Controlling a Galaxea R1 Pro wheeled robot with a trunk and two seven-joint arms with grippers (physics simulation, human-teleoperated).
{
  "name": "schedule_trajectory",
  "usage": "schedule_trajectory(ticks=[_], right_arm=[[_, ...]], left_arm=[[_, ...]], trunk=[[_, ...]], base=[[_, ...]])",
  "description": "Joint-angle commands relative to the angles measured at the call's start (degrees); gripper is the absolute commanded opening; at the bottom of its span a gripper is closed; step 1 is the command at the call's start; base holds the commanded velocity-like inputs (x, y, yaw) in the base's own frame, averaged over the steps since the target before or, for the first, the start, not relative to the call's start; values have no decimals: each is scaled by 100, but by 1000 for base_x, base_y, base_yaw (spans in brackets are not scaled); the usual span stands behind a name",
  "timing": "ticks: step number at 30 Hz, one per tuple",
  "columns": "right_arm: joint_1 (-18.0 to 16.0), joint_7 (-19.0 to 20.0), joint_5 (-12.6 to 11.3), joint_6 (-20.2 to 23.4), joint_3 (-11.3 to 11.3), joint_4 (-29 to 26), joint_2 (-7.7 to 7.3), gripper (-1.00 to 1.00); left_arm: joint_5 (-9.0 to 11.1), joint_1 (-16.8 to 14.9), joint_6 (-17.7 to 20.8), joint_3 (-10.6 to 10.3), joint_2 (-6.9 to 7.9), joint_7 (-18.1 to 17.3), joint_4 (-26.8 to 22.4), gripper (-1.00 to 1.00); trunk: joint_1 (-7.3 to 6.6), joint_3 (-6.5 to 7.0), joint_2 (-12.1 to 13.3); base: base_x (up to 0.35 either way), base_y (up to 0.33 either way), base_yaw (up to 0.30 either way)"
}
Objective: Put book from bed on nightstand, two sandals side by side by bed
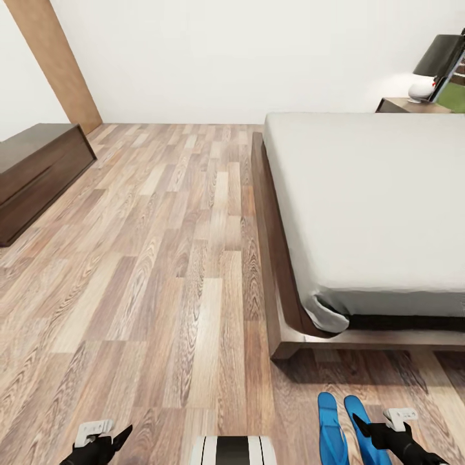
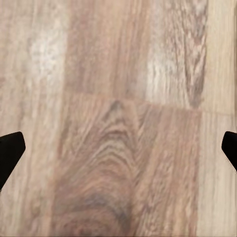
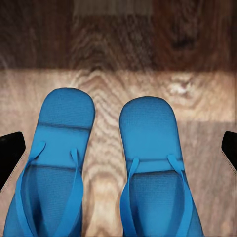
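At the upper left of the head view a brown wooden panel (image 1: 55, 61) leans up the white wall (image 1: 226, 58), and below it a long low dark-brown drawer cabinet (image 1: 39, 177) sits at the left edge. The wood-plank floor (image 1: 161, 258) fills the left and middle of the frame, its boards running away from the camera in mixed tan and brown.

At the lower left the left tool (image 1: 106, 439) hangs over bare planks; in the left wrist view its fingertips (image 2: 10, 153) sit at opposite edges, spread wide with nothing between them.

The right half holds one bed (image 1: 368, 213), an off-white mattress on a dark wooden base, bare on the part in view; the book cannot be seen. At the upper right, one nightstand (image 1: 407, 105) stands past the bed's far corner, carrying a white rounded object (image 1: 423, 87) below a dark tilted shape.

At the lower right, two blue sandals (image 1: 345, 429) lie side by side on the floor just in front of the bed's near edge, close but apart. The right tool (image 1: 381, 426) hovers above them, spread wide and pinching nothing; both heels show in the right wrist view (image 3: 108, 163).
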Motion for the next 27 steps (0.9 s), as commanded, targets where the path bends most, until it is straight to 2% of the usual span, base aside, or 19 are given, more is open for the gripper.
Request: schedule_trajectory(ticks=[1,27], right_arm=[[-4,20,-60,-18,48,8,-3,100],[-4,11,-60,-19,48,8,-3,100]], left_arm=[[-9,-4,-18,21,-2,-31,6,100],[-13,-4,-18,17,-1,-31,6,100]], trunk=[[-3,19,0],[-70,595,35]], base=[[0,0,0],[0,0,0]])
